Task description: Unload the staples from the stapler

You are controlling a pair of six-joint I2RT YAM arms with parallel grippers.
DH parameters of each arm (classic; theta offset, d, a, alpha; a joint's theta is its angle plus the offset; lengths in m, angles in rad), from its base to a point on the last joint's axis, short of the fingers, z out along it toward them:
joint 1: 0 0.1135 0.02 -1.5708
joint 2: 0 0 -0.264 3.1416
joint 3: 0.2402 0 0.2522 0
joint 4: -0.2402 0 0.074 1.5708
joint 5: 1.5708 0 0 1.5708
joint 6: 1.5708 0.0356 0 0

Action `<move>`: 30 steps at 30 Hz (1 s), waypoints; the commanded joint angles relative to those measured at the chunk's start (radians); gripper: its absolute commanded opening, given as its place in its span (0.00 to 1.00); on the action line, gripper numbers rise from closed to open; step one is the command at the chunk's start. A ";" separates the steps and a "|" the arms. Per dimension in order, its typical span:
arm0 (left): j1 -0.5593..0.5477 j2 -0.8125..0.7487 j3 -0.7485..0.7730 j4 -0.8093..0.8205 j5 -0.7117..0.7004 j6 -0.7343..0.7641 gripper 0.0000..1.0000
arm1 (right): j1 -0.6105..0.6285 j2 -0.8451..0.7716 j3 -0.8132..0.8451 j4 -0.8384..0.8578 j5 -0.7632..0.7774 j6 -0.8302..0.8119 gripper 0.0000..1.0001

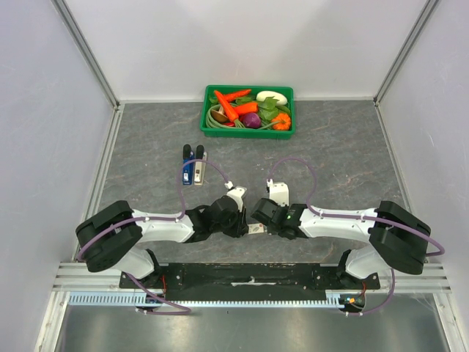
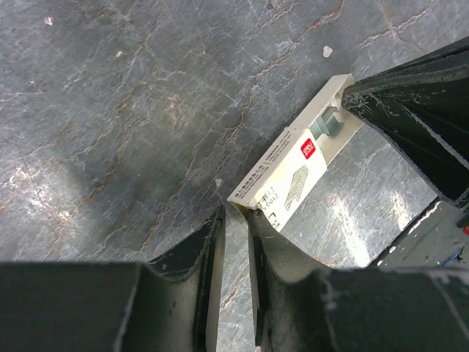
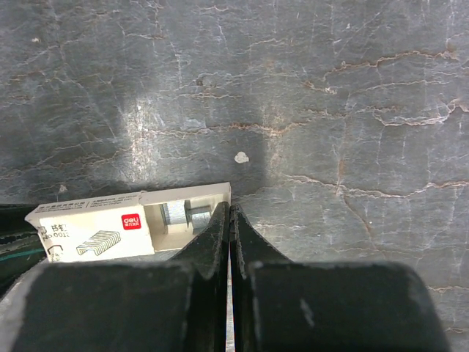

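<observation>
- Starting at the near edge in the top view, both arms fold inward and their wrists meet at mid-table, nose to nose.
- Between them lies a small white staple box [image 3: 95,235] with a red logo, flat on the grey table [image 1: 337,161].
- The left gripper [image 2: 236,220] is narrow, just a slim slot between its fingers, and the box's near end is by the right fingertip, not gripped.
- The box's inner tray [image 3: 212,196] is slid partly out of the sleeve, and grey staples [image 3: 179,214] show in the open part.
- The right gripper [image 3: 231,213] has its fingers pressed to a hairline, tips right at the tray's open end. Whether a card edge is pinched between them, I cannot tell.
- Further out, left of centre, there are two staplers side by side: one blue and black, the other cream and black. They lie on the table well apart from both grippers, with nothing touching them.
- At the far edge against the back wall sits a green basket [image 1: 207,110] packed with toy vegetables in orange, red, green, purple and white.
</observation>
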 commanded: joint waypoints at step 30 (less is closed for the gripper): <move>-0.025 0.028 0.001 -0.152 -0.034 0.013 0.43 | 0.019 0.014 0.005 0.086 -0.073 -0.015 0.00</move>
